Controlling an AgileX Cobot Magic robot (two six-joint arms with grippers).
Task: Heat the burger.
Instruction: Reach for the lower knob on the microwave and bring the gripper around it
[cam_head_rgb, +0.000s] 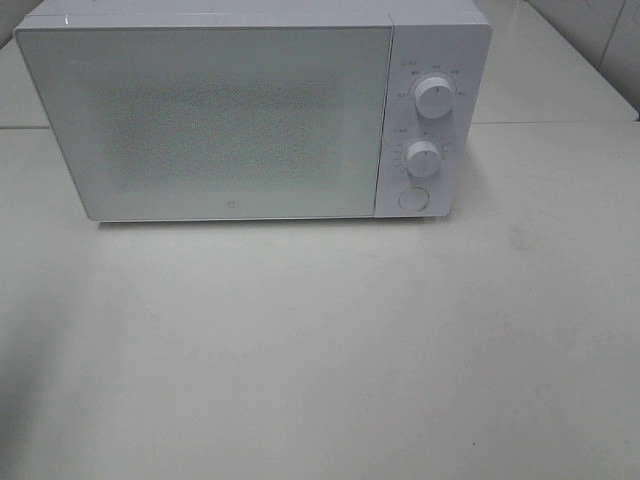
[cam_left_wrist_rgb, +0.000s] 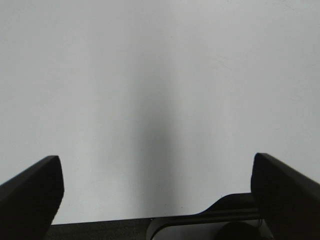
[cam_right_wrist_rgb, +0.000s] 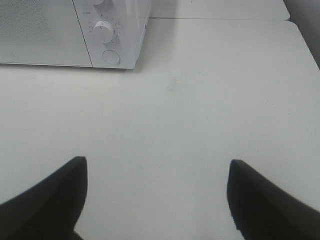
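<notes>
A white microwave stands at the back of the pale surface, its door closed, with two dials and a round button on the panel beside it. The left jaws and the right jaws hang wide apart, empty, above the surface. The burger shows in no view; it is possibly behind the frosted door, though that cannot be told.
</notes>
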